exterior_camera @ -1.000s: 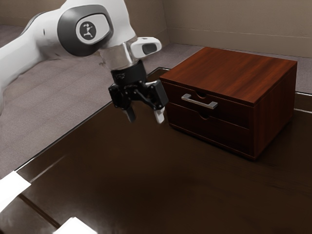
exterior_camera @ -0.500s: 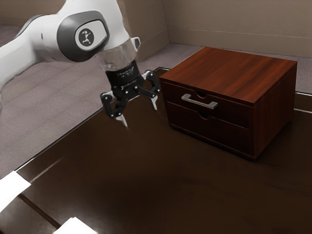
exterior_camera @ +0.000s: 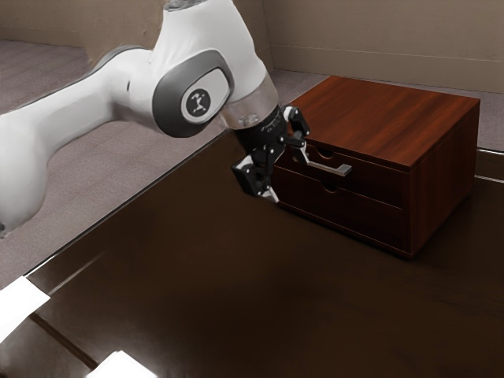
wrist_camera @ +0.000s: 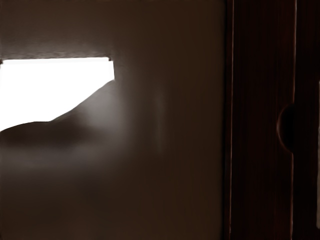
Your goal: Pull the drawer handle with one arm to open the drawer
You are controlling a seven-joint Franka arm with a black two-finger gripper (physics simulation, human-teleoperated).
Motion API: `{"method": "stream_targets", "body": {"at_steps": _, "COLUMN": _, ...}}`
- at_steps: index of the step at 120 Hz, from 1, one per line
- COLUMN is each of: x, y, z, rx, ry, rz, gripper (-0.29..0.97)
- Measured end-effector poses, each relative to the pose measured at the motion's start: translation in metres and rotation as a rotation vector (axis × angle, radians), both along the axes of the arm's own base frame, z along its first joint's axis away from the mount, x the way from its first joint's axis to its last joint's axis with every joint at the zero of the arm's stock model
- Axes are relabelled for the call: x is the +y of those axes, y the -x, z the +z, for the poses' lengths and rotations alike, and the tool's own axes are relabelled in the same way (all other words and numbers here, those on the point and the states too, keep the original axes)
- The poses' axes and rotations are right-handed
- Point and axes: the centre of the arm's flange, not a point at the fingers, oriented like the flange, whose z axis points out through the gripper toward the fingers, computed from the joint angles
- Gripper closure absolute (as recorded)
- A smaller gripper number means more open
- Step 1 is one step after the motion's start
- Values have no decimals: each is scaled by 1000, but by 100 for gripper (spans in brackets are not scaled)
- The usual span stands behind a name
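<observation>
At the exterior view's left the white arm (exterior_camera: 118, 94) has swung forward and across: a second ago it held the hand (exterior_camera: 287, 173) over the bare dark worktop (exterior_camera: 236, 299), well apart from the cabinet (exterior_camera: 370, 118), fingers pointing down. Half a second ago the wrist had begun to roll. Now the hand sits just in front of the cabinet's face, turned so that its fingers reach toward the wood, one finger above and one below. The fingers stand spread, so the hand is open and grips nothing. The upper finger lies at the left end of the handle (exterior_camera: 323, 164); whether it touches the bar cannot be told. To the right, the handle keeps its earlier place on the upper drawer (exterior_camera: 354, 175), which remains flush with the cabinet's face, as does the lower drawer (exterior_camera: 339, 206) beneath it. The wrist view shows mostly the dark worktop, and at its right side the dark wood front (wrist_camera: 260, 120), with a half-round notch (wrist_camera: 286, 127) cut in its edge. Judged from this, the approach is nearly finished, but the grasp and the pull are not yet begun; the fingers probably need to centre on the bar before closing. Both drawers being shut, nothing of what they may hold can be seen.
</observation>
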Motion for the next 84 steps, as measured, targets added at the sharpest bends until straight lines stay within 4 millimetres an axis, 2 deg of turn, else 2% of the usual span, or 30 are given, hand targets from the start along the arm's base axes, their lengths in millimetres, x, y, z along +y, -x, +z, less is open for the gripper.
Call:
{"method": "stream_targets", "body": {"at_steps": 10, "x": 2, "y": -15, "z": -17, "rx": -17, "ry": 3, "rz": 36, "gripper": 6}}
{"method": "stream_targets", "body": {"at_steps": 20, "x": 5, "y": -29, "z": -19, "rx": -58, "ry": 4, "rz": 67, "gripper": 7}}
{"method": "stream_targets", "body": {"at_steps": 34, "x": 6, "y": -52, "z": -34, "rx": -85, "ry": -4, "rz": 94, "gripper": 7}}
{"method": "stream_targets", "body": {"at_steps": 53, "x": 13, "y": -64, "z": -51, "rx": -94, "ry": -14, "rz": 136, "gripper": 9}}
{"method": "stream_targets", "body": {"at_steps": 74, "x": 16, "y": -69, "z": -52, "rx": -130, "ry": -6, "rz": 170, "gripper": 9}}
{"method": "stream_targets", "body": {"at_steps": 84, "x": 18, "y": -73, "z": -58, "rx": -138, "ry": 2, "rz": 184, "gripper": 9}}
